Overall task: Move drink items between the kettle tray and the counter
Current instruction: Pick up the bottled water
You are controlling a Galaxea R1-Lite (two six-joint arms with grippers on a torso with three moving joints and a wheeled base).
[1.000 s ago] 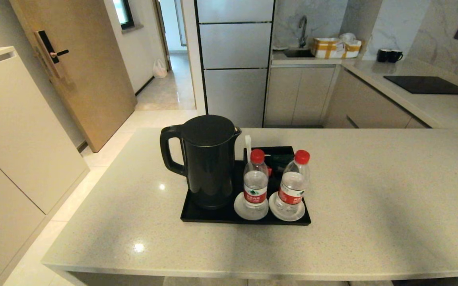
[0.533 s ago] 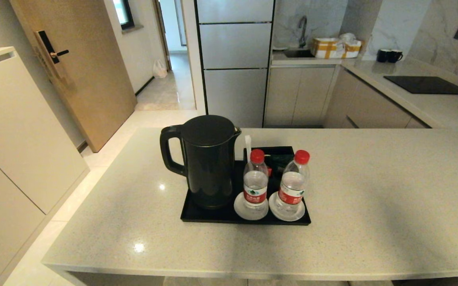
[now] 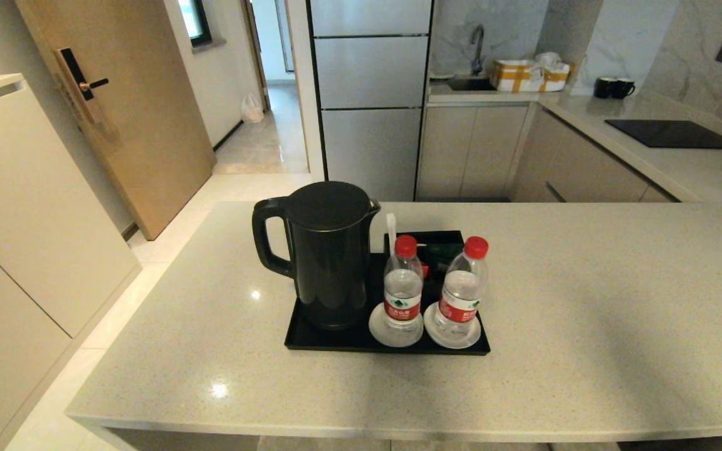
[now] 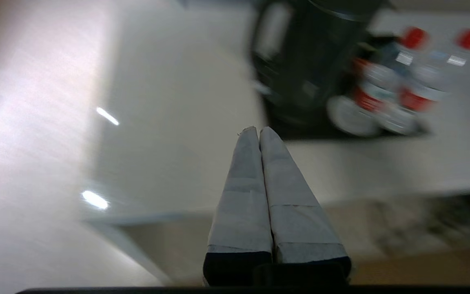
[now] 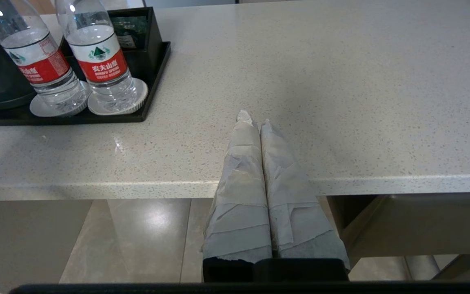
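Observation:
The tall black kettle (image 3: 326,257) stands at the left end of the black kettle tray (image 3: 311,341) on the beige counter (image 3: 586,313). Two clear water bottles with red caps (image 3: 403,285) (image 3: 461,288) stand upright on white coasters at the tray's right end. My left gripper (image 4: 258,130) is shut and empty, off the counter's near left corner, short of the kettle (image 4: 312,53). My right gripper (image 5: 255,118) is shut and empty at the counter's near edge, to the right of the tray (image 5: 153,77) and its bottles (image 5: 100,57).
A small black sachet box (image 3: 436,247) sits at the back of the tray. Far behind on another worktop lie a black cooktop (image 3: 674,133) and two black mugs (image 3: 613,88). A tall cabinet (image 3: 22,207) stands to the left, across a strip of floor.
A small grey shape has appeared at the head view's lower left edge. The kettle, bottles and tray have not moved.

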